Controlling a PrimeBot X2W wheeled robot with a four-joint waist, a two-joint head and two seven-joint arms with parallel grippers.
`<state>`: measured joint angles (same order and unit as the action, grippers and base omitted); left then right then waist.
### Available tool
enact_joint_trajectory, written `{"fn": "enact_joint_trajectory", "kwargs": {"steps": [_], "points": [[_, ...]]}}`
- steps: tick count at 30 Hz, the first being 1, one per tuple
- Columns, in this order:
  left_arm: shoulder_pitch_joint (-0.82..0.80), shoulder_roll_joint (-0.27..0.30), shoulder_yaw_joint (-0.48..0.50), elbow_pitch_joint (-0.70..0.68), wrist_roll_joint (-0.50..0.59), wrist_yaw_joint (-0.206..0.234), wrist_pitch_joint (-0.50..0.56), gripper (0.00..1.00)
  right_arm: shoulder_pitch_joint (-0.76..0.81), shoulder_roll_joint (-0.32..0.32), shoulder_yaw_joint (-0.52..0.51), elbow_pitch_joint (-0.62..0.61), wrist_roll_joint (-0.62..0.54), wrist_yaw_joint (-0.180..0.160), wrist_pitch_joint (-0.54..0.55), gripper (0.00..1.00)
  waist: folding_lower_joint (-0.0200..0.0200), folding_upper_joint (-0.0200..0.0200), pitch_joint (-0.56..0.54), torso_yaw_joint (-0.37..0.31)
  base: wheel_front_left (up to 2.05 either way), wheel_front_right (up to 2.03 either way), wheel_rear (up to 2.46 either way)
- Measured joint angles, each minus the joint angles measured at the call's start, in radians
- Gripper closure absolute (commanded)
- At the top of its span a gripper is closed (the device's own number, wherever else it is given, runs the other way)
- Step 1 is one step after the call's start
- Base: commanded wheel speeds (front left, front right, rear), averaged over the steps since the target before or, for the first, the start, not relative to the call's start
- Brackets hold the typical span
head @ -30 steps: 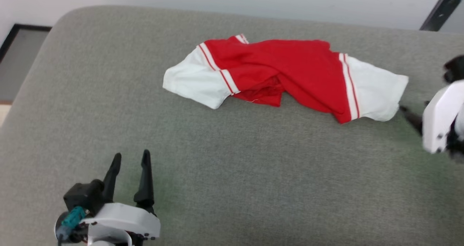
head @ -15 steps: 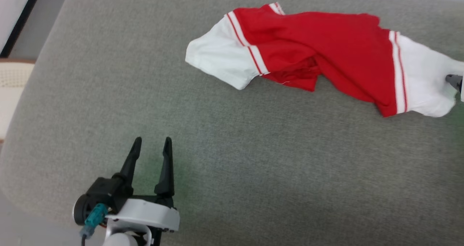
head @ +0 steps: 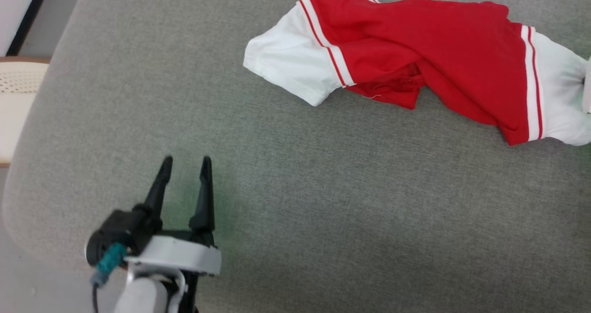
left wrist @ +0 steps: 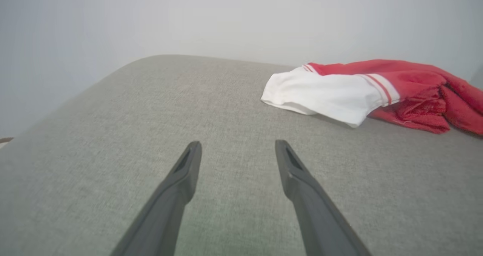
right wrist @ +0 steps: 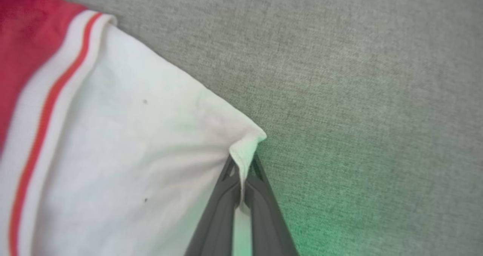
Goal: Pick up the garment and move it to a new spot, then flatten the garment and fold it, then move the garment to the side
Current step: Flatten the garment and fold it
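Head view shows the left gripper (head: 186,159) low over a big gray cushion (head: 323,220). Its two dark fingers are spread apart and hold nothing. The garment (head: 415,40) lies far ahead of this gripper and off to its right, well apart from it. It is a crumpled red shirt with a white sleeve at each end. Between the gripper and the shirt there is only bare gray cloth, so lots of open room. The round edge of the cushion is close on the gripper's left side and just behind it. Past that edge is the floor (head: 27,285) and a cream seat (head: 18,105).

In the left wrist view, the near white sleeve sits ahead and to the right of the finger tips, and a pale wall (left wrist: 188,18) stands behind the far edge of the cushion.

In the right wrist view, the right gripper (right wrist: 243,161) is pinched tight on the corner of the other white sleeve. A little fold of white cloth pokes up past its tips. The sleeve spreads out to the left of the fingers. Bare cushion lies to their right and ahead.
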<state>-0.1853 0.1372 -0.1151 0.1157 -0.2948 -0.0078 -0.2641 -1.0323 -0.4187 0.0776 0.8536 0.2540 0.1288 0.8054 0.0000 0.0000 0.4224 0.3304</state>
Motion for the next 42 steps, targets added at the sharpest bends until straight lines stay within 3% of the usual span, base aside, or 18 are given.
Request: {"fn": "enact_joint_trajectory", "kwargs": {"steps": [5, 12, 16, 17, 18, 26, 30, 37, 38, 39, 41, 42], "points": [[-0.139, 0.053, 0.024, 0.025, -0.034, -0.064, 0.022, 0.0, -0.01, 0.013, 0.035, 0.013, 0.023, 0.0, -0.034, 1.0, 0.0, 0.0, -0.001, -0.021, 0.0, 0.0, 0.0], [-0.472, 0.179, -0.013, 0.181, -0.142, -0.116, 0.269, 0.0, -0.049, 0.026, 0.102, 0.016, 0.056, 0.0, -0.049, 1.0, 0.0, 0.0001, 0.021, -0.052, 0.0, 0.0, 0.0], [-0.654, 0.205, -0.081, 0.353, -0.295, -0.12, 0.473, 0.0, -0.08, 0.031, 0.149, 0.011, 0.078, 0.0, -0.055, 1.0, 0.0, 0.0, 0.044, -0.073, 0.0, 0.0, 0.0], [-0.654, 0.205, -0.081, 0.353, -0.295, -0.12, 0.473, 0.0, -0.08, 0.031, 0.149, 0.011, 0.078, 0.0, -0.055, 1.0, 0.0, 0.0, 0.044, -0.073, 0.0, 0.0, 0.0], [-0.728, 0.22, -0.121, 0.422, -0.386, -0.123, 0.562, 0.0, -0.095, 0.035, 0.169, 0.008, 0.084, 0.0, -0.057, 1.0, 0.0, 0.0001, 0.056, -0.083, 0.0, 0.0, 0.0], [-0.867, 0.301, -0.263, 0.557, -0.712, -0.123, 0.842, 0.0, -0.153, 0.046, 0.237, -0.003, 0.127, 0.0, -0.067, 1.0, 0.0, 0.0, 0.104, -0.126, 0.0, 0.0, 0.0], [-0.895, 0.312, -0.309, 0.608, -0.785, -0.123, 0.907, 0.0, -0.17, 0.046, 0.266, -0.007, 0.151, 0.003, -0.075, 1.0, 0.0001, 0.0, 0.122, -0.143, 0.0, 0.0, 0.0], [-0.915, 0.326, -0.383, 0.606, -0.869, -0.123, 0.878, 0.0, -0.189, 0.044, 0.305, -0.003, 0.179, 0.004, -0.085, 1.0, 0.0, 0.0, 0.137, -0.158, 0.0, 0.0, 0.0], [-0.916, 0.33, -0.393, 0.608, -0.879, -0.123, 0.873, 0.05, -0.191, 0.044, 0.311, -0.001, 0.182, 0.004, -0.085, 1.0, 0.0, 0.0, 0.137, -0.159, 0.0, 0.0, 0.0], [-0.917, 0.334, -0.403, 0.609, -0.888, -0.123, 0.869, 0.49, -0.193, 0.044, 0.316, 0.001, 0.185, 0.004, -0.086, 1.0, 0.0, 0.0, 0.136, -0.16, 0.0, 0.0, 0.0], [-0.918, 0.343, -0.424, 0.613, -0.899, -0.123, 0.85, 1.0, -0.196, 0.045, 0.325, 0.006, 0.189, 0.004, -0.091, 1.0, 0.0, 0.0, 0.135, -0.163, 0.0, 0.0, 0.0], [-0.918, 0.344, -0.431, 0.617, -0.912, -0.123, 0.847, 1.0, -0.196, 0.045, 0.329, 0.008, 0.197, 0.004, -0.098, 1.0, 0.0, 0.0, 0.133, -0.163, 0.0, 0.0, 0.0]]}}
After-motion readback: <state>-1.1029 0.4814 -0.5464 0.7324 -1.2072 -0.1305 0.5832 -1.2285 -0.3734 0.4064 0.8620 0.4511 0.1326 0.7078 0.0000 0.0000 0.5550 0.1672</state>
